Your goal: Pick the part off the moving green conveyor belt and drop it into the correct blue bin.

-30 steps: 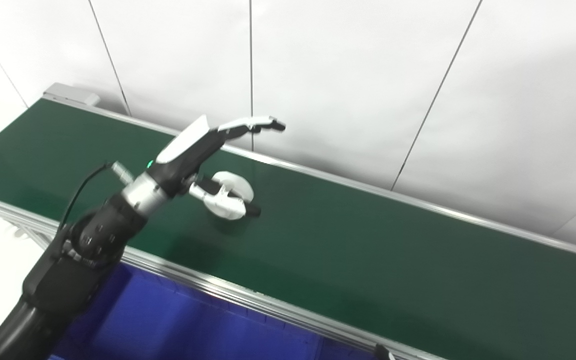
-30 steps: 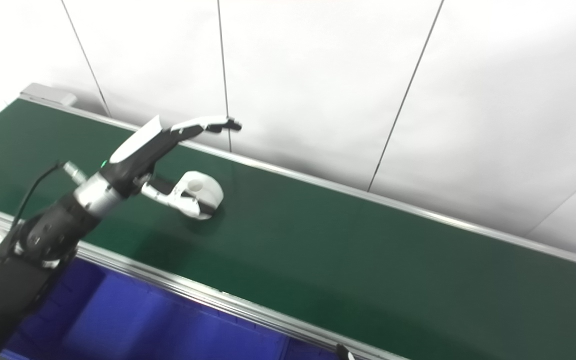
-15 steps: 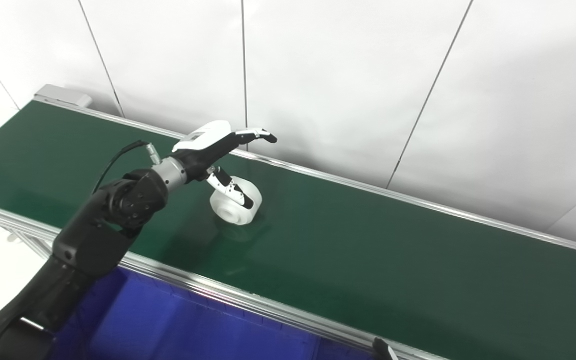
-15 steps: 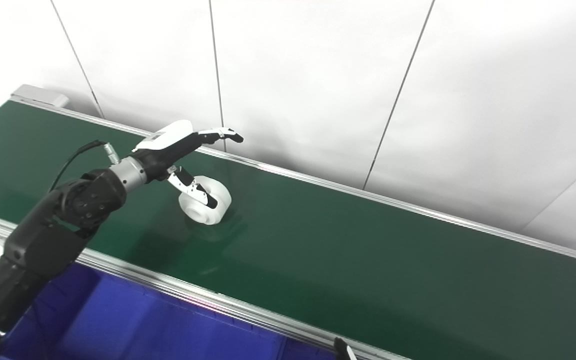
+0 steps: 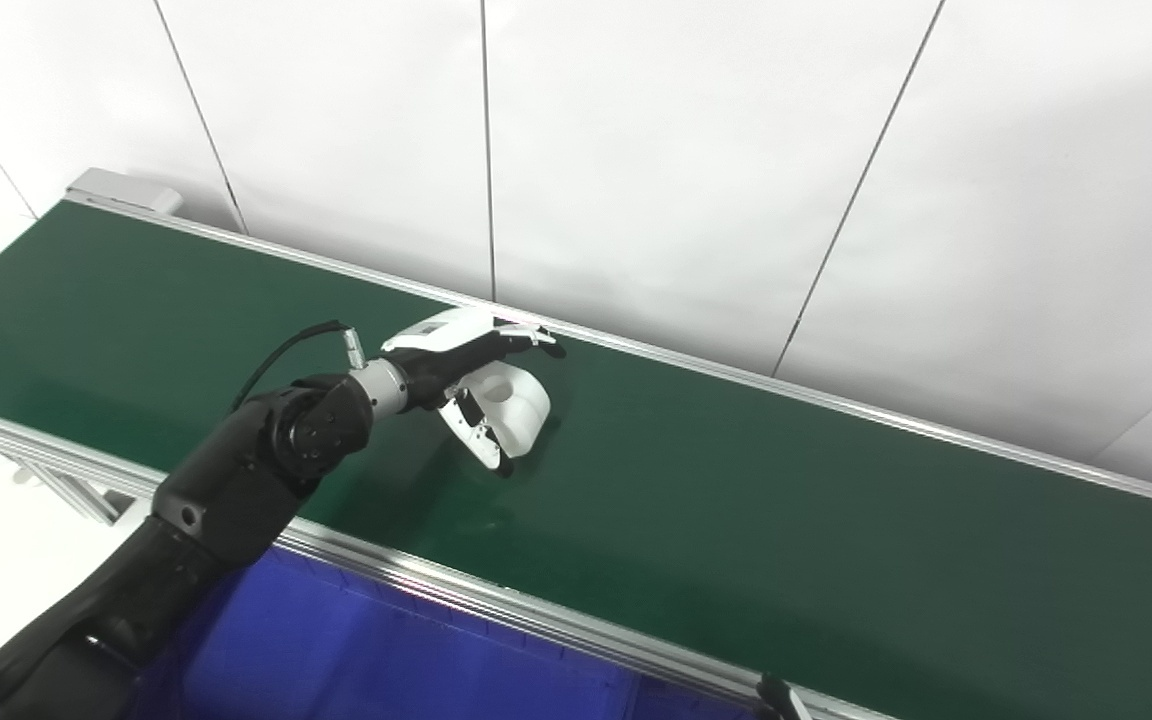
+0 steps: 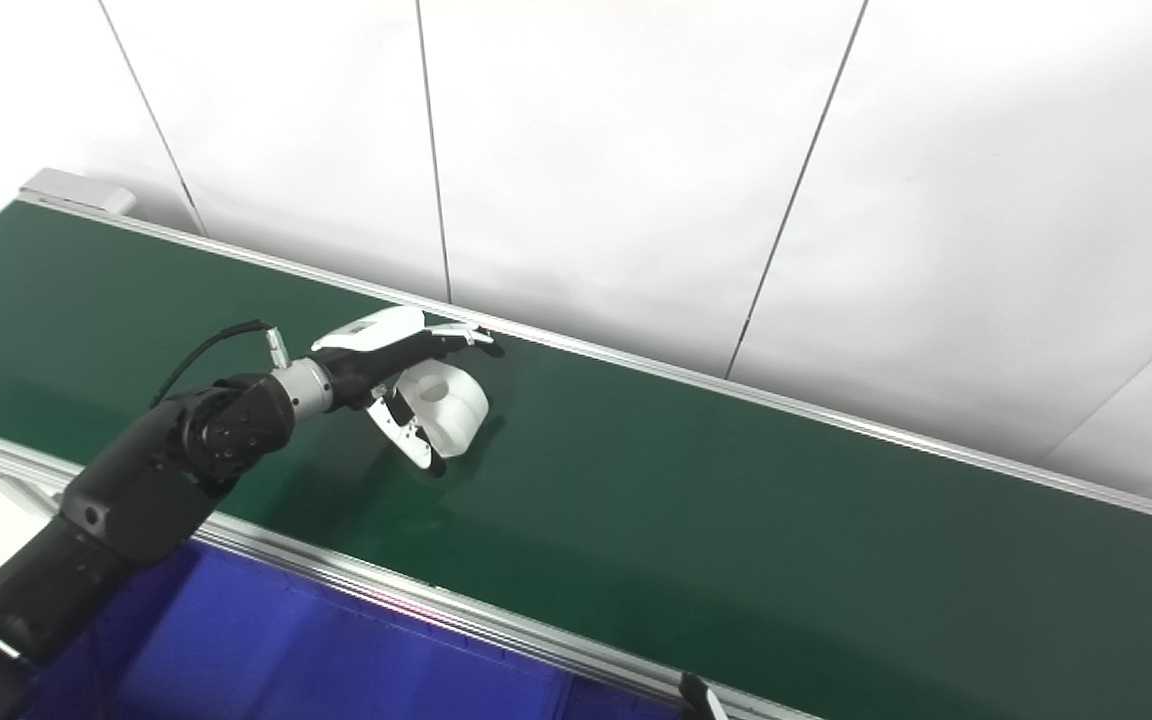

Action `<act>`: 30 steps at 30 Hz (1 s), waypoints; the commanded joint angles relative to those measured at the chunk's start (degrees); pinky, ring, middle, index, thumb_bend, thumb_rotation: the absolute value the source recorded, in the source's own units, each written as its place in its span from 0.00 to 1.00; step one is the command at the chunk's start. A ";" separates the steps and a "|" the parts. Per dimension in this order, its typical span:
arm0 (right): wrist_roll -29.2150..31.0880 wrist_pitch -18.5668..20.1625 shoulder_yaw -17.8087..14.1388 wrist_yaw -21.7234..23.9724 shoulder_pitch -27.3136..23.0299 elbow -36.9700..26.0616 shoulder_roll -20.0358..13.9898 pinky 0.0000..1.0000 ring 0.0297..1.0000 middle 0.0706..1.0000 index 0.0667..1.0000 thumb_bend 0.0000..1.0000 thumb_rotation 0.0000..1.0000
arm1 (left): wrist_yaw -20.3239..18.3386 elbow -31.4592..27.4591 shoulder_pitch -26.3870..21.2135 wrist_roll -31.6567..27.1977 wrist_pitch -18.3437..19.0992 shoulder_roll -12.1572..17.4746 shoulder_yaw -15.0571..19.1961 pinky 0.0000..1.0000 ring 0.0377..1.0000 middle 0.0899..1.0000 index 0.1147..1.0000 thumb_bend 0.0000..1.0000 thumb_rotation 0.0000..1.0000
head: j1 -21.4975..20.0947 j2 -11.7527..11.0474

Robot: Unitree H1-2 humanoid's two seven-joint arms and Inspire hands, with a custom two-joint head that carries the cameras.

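One white part point(image 5: 514, 400) — a short, thick ring with a hole in its face — sits on the green conveyor belt point(image 5: 736, 510), toward the belt's far side and near the far aluminium rail point(image 6: 836, 420). The left robot hand point(image 5: 471, 385) is spread around it: fingers point(image 5: 526, 340) reach over the top toward the far rail, the thumb point(image 5: 481, 440) hangs down on the near side, both just beside the part. Whether either is pressing on it cannot be told, and the part looks to rest on the belt, so the robot hand reads as released, not clenched.

To the right of the part the belt runs long and bare; to the left it is bare up to its grey end cap point(image 5: 121, 190). Along the near rail point(image 5: 496, 600) lie two blue bins side by side, cut off by the lower edge. A small label on the back of the robot hand is too small to read. Only a dark tip of the right robot hand point(image 5: 774, 695) shows at the bottom edge — its state cannot be told
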 commanded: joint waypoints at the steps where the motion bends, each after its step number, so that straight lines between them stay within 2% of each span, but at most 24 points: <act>1: 0.24 -3.32 -0.07 -0.88 0.53 -2.08 -0.45 0.87 0.90 0.92 0.95 0.72 0.60 | -0.99 -0.70 -2.06 -0.71 0.62 0.17 -0.06 0.90 0.97 0.98 0.86 0.92 0.01 | 0.03 0.04; 6: 0.51 -3.32 -0.18 -0.81 0.79 -2.42 -0.66 0.89 0.91 0.92 0.95 0.71 0.61 | 0.60 0.51 -1.39 1.64 1.16 -1.15 -1.45 0.87 0.95 0.96 0.85 0.90 0.00 | 0.20 0.46; 8: 0.40 -3.31 -0.40 -0.66 0.97 -2.73 -0.59 0.90 0.91 0.93 0.95 0.71 0.61 | 3.28 1.52 -0.95 2.76 -0.53 -1.72 -1.53 0.83 0.92 0.93 0.83 0.87 0.00 | 0.17 0.67; 9: 0.22 -3.31 -0.51 -0.71 1.06 -2.86 -0.54 0.90 0.91 0.93 0.95 0.71 0.61 | 5.50 2.27 -0.72 3.46 -2.18 -2.05 -1.48 0.77 0.87 0.89 0.80 0.83 0.00 | 0.19 0.84; 10: 0.28 -3.31 -0.58 -0.68 1.14 -2.97 -0.49 0.90 0.92 0.93 0.95 0.70 0.61 | 7.50 3.07 -0.61 4.13 -3.45 -2.37 -1.47 0.69 0.77 0.78 0.73 0.73 0.00 | 0.19 0.84; 11: 0.62 -3.31 -0.58 -0.63 1.18 -3.02 -0.46 0.90 0.92 0.93 0.95 0.70 0.61 | 9.63 3.98 -0.57 4.90 -4.79 -2.66 -1.51 0.68 0.75 0.77 0.72 0.71 0.00 | 0.22 0.90; 12: 0.67 -3.31 -0.67 -0.55 1.25 -3.06 -0.40 0.90 0.92 0.93 0.95 0.70 0.60 | 11.86 4.95 -0.60 5.97 -5.84 -2.96 -1.60 0.61 0.59 0.62 0.65 0.61 0.00 | 0.21 0.92; 13: 0.72 -3.31 -0.77 -0.41 1.36 -3.14 -0.37 0.90 0.92 0.93 0.95 0.70 0.61 | 13.64 5.58 -0.57 7.00 -6.12 -3.26 -1.63 0.53 0.48 0.52 0.53 0.54 0.00 | 0.18 1.15; 15: 1.06 -3.31 -0.77 -0.31 1.47 -3.29 -0.36 0.90 0.92 0.93 0.96 0.70 0.60 | 15.71 5.75 -0.34 8.01 -6.32 -3.69 -1.39 0.46 0.41 0.48 0.47 0.51 0.00 | 0.15 1.25; 19: 1.30 -3.31 -0.81 -0.20 1.53 -3.54 -0.41 0.88 0.91 0.93 0.96 0.69 0.61 | 17.75 4.88 -0.02 9.73 -6.03 -3.86 -1.38 0.42 0.39 0.47 0.45 0.50 0.00 | 0.25 1.47; 27: 1.40 -3.31 -1.00 -0.11 1.82 -3.80 -0.13 0.87 0.91 0.93 0.95 0.69 0.61 | 15.99 2.73 0.14 11.59 -3.57 -3.20 -1.37 0.40 0.39 0.48 0.44 0.50 0.00 | 0.17 2.21; 30: 1.22 -3.28 -1.23 0.27 2.11 -4.07 0.27 0.88 0.91 0.93 0.95 0.69 0.61 | 15.82 0.18 1.28 10.51 -3.85 -2.63 -0.21 0.40 0.39 0.48 0.44 0.50 0.00 | -0.59 2.96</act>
